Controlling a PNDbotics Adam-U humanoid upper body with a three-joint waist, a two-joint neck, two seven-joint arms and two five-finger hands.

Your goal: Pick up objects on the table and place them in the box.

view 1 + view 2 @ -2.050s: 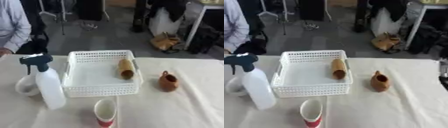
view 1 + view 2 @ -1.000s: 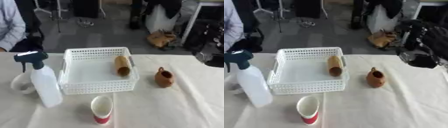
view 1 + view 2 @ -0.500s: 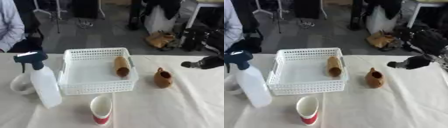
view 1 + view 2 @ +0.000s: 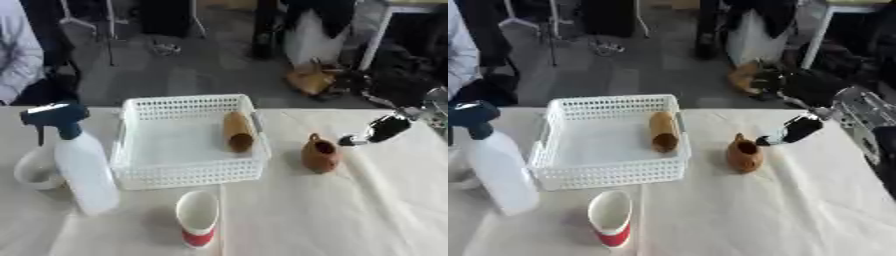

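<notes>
A white lattice basket [image 4: 157,172] stands mid-table with a tan cylinder [image 4: 236,131] lying along its right wall. A small brown clay jug [image 4: 319,153] sits on the cloth just right of the basket. My right hand [image 4: 796,129] reaches in from the right, fingers extended toward the jug, a short way above and right of it, not touching. A white spray bottle with a dark blue head [image 4: 77,160] stands left of the basket. A red and white paper cup [image 4: 198,218] stands in front. My left hand is out of sight.
A white bowl [image 4: 35,169] sits behind the spray bottle at the left edge. The table is covered by a cream cloth [image 4: 350,215]. Beyond the far edge are the floor, bags and chairs, and a seated person at far left.
My right arm has come in from the right and its hand has moved left and down toward the brown jug. The table objects have stayed where they were.
</notes>
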